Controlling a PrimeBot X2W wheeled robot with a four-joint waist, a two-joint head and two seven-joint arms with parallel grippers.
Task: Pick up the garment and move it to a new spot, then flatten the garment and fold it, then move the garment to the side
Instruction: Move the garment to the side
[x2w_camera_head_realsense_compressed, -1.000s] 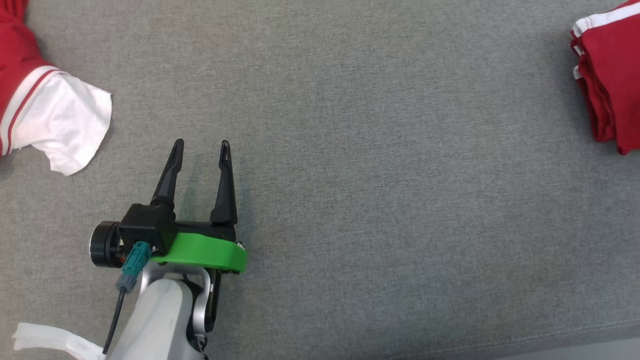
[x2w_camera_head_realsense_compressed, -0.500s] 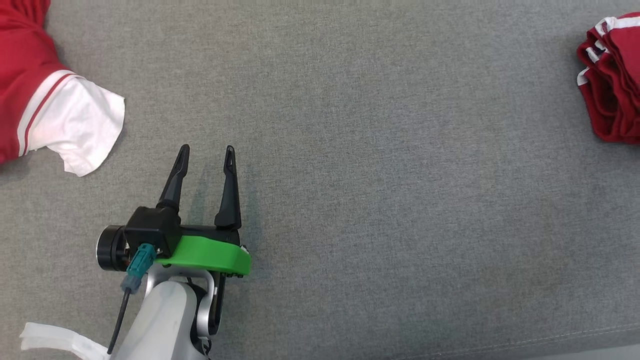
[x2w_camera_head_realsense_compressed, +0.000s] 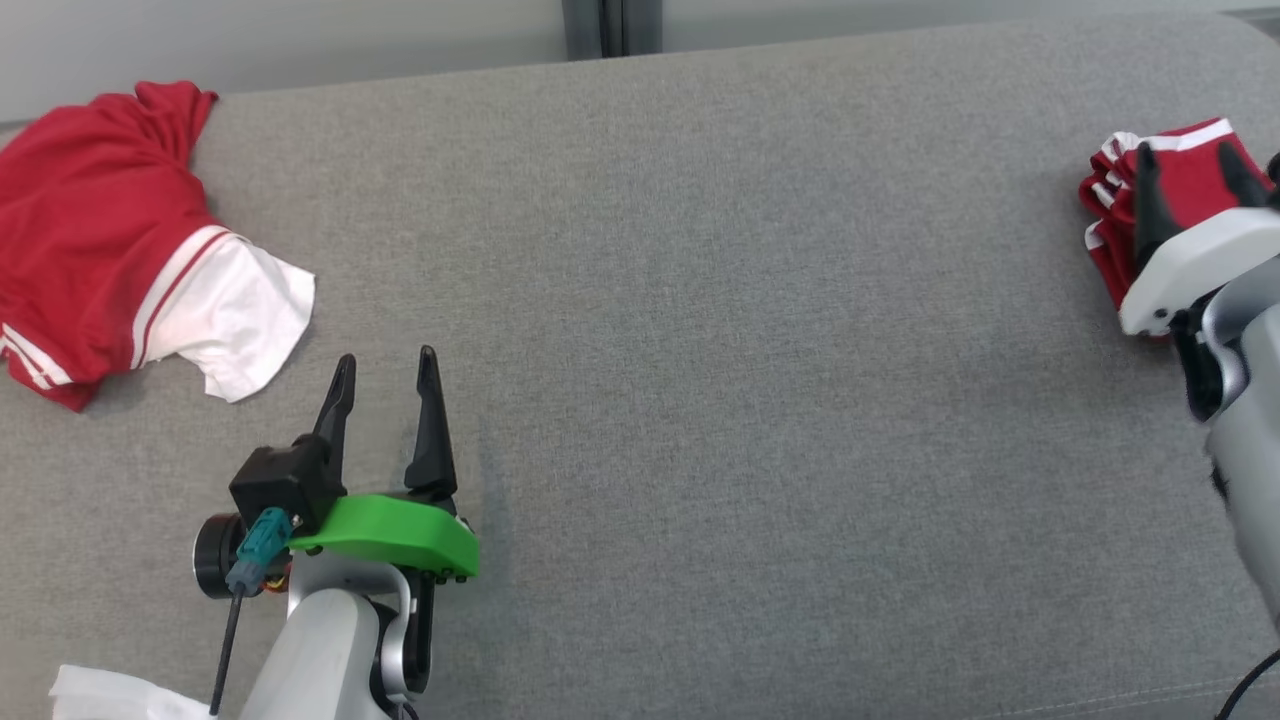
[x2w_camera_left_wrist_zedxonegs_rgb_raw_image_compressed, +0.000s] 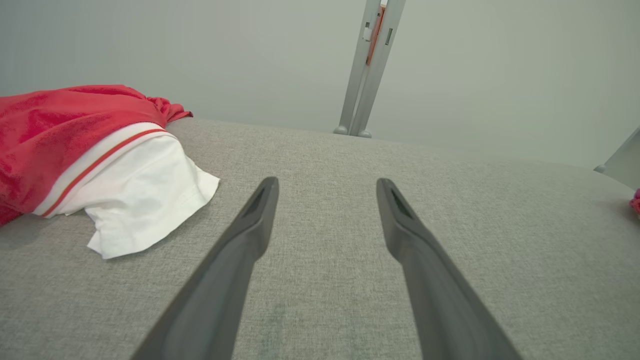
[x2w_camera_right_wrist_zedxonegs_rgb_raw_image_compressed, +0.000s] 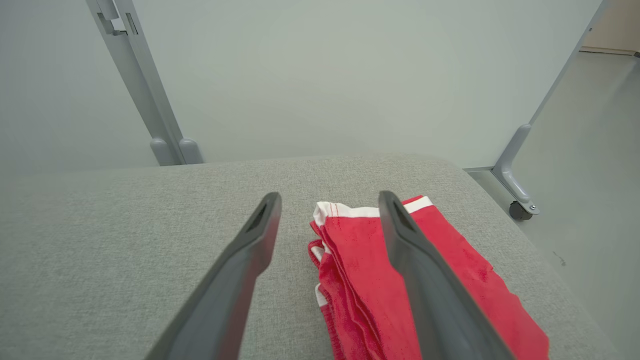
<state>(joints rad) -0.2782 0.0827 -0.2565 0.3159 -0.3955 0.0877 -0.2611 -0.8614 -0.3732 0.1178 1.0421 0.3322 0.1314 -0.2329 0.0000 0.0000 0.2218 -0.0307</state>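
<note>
The right tool (x2w_camera_right_wrist_zedxonegs_rgb_raw_image_compressed: 330, 197) stands released, its two dark fingers spread wide and gripping nothing. The folded garment (x2w_camera_right_wrist_zedxonegs_rgb_raw_image_compressed: 360, 250) lies directly under and just ahead of it. In the right wrist view one finger crosses above the red cloth and the other hangs over bare fabric just beside the garment's stacked edge; whether either finger touches the cloth cannot be told. The folded garment is a red bundle with white trim, its layers showing along one side, and it rests on the grey tabletop (x2w_camera_head_realsense_compressed: 750, 350) close to a rounded corner. A slanted grey post (x2w_camera_right_wrist_zedxonegs_rgb_raw_image_compressed: 150, 100) rises beyond the tabletop's far edge from the folded garment. The left tool (x2w_camera_head_realsense_compressed: 386, 357) is well apart from the folded garment, across a wide stretch of bare tabletop, and it too is released, fingers parted over the grey surface with nothing between them. Farther still from the folded garment, past the left tool, a crumpled garment (x2w_camera_head_realsense_compressed: 90, 220) in red with a white sleeve lies in a loose heap.
</note>
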